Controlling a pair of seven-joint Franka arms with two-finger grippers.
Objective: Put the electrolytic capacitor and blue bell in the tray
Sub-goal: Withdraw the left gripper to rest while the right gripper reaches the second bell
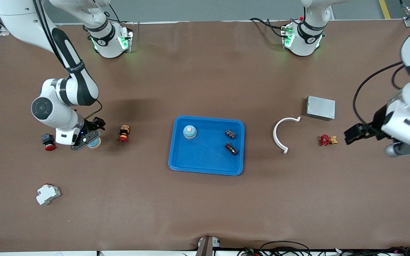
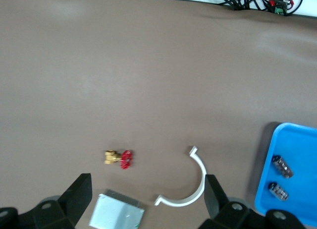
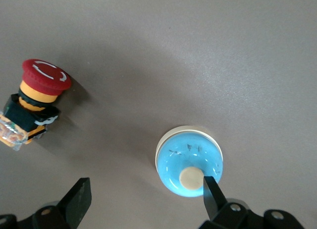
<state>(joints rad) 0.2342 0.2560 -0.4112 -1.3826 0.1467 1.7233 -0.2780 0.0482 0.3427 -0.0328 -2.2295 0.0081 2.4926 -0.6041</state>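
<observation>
The blue tray lies mid-table and holds a blue bell and two dark electrolytic capacitors. A second blue bell sits on the table toward the right arm's end. My right gripper hangs open just above it. In the right wrist view one finger overlaps the edge of this bell, and the right gripper holds nothing. My left gripper is open and empty over the table beside a red valve. The left wrist view shows the tray and both capacitors.
A red-capped push button and a black one flank the right gripper. A white breaker lies nearer the camera. Toward the left arm's end are a white curved clamp, a grey box and the red valve.
</observation>
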